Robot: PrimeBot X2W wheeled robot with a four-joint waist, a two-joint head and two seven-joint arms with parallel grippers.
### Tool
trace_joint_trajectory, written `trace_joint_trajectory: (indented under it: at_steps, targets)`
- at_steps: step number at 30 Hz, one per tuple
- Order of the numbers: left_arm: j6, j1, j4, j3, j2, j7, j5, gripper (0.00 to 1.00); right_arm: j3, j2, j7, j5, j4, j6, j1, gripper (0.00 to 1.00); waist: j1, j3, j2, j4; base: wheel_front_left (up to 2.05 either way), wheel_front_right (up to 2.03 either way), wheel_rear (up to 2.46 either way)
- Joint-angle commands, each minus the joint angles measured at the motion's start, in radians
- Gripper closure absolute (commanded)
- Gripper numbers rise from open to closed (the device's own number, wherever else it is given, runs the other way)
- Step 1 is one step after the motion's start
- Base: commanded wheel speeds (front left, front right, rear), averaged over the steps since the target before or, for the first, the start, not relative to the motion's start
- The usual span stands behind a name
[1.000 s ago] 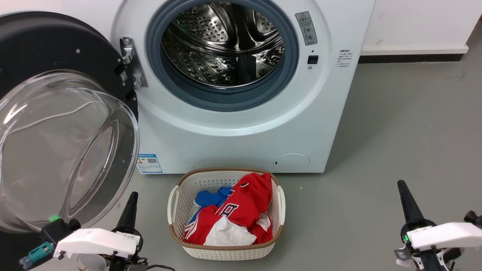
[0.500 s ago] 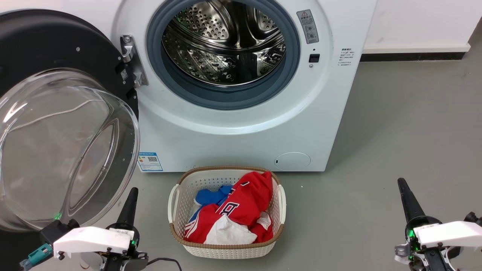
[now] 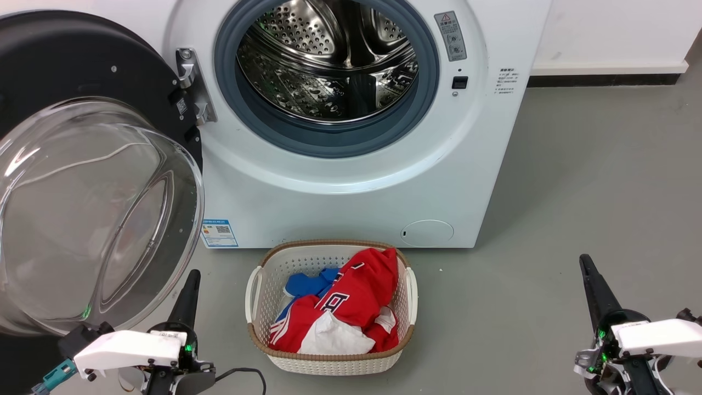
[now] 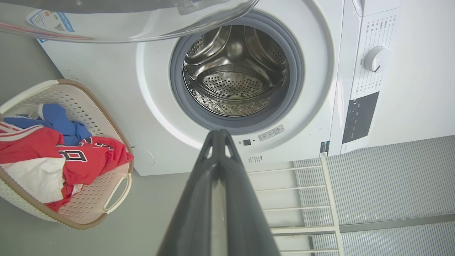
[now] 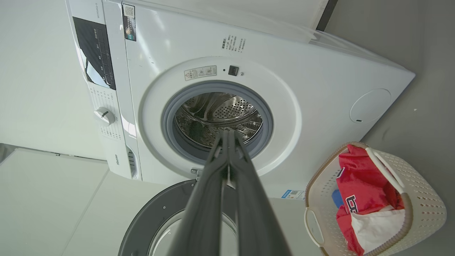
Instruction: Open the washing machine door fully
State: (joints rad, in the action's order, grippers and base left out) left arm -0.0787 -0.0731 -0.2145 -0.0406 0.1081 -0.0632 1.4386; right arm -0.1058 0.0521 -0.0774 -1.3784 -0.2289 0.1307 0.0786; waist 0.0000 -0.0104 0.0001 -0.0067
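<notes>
Little has changed in the last second: the whole head view has slid a touch (my head moving, not the things). The door [image 3: 93, 192] stands as it did, swung wide to the left of the machine [image 3: 351, 186], the drum mouth bare. My left claw [image 3: 192, 277] sits low near the door's glass, clenched on nothing. My right claw [image 3: 586, 262], well apart beyond the basket [image 3: 329, 365], is clenched and empty too. I judge the opening done, or nearly.

Washing machine door [image 3: 82, 181], glossy black with bulging clear glass bowl, stood swung wide open at 9 o'clock. Washing machine [image 3: 356, 192], white, showed its steel drum exposed.
</notes>
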Motion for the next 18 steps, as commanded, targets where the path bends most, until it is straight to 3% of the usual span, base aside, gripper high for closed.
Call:
trace_joint_trajectory:
  at_steps: [1, 18]
  targets:
    - [-0.01, -0.023, -0.001, -0.009, -0.005, -0.006, 0.018, 1.0, -0.002, -0.001, -0.004, -0.024, 0.001, 0.0, 0.02, 1.0, 0.0, 0.001, -0.0001, 0.0, 0.0, 0.0, 0.0]
    - [-0.039, -0.035, -0.021, -0.044, -0.035, -0.03, 0.126, 1.0, -0.007, -0.002, -0.028, -0.16, -0.011, 0.0, 0.029, 1.0, 0.0, 0.008, -0.0001, 0.004, 0.0, 0.0, 0.0]
